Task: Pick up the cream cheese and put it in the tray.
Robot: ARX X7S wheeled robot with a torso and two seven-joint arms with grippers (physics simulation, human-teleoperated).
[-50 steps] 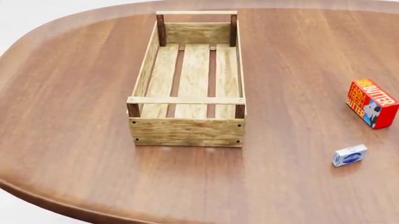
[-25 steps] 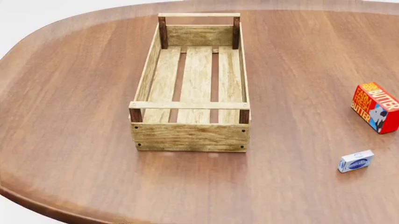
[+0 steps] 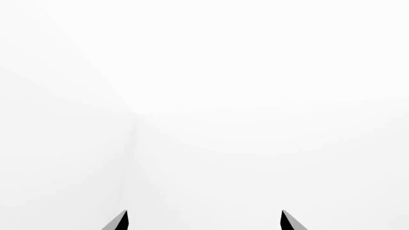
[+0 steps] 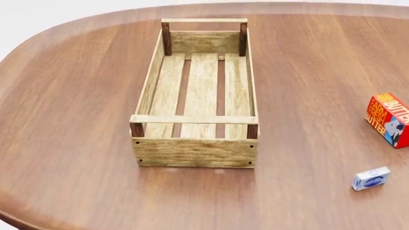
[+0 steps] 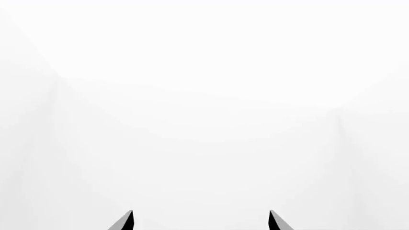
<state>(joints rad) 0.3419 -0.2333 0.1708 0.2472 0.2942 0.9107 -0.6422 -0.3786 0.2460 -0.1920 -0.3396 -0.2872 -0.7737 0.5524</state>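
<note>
The cream cheese (image 4: 371, 178), a small flat white box with a blue oval logo, lies on the brown table at the front right of the head view. The tray (image 4: 194, 152), a long light-wood slatted crate with dark corner posts, stands empty mid-table, to the cream cheese's left. Neither arm shows in the head view. My left gripper (image 3: 204, 221) is open in its wrist view, with only two dark fingertips against blank white. My right gripper (image 5: 201, 221) is open likewise, holding nothing.
A red-orange butter box (image 4: 389, 119) stands at the right edge, behind the cream cheese. The round wooden table (image 4: 70, 120) curves away at the front left, with white floor beyond its rim.
The head view has shifted: the tray, butter box and cream cheese all sit lower and slightly further right in the picture than a second ago. Nothing on the table has moved.
</note>
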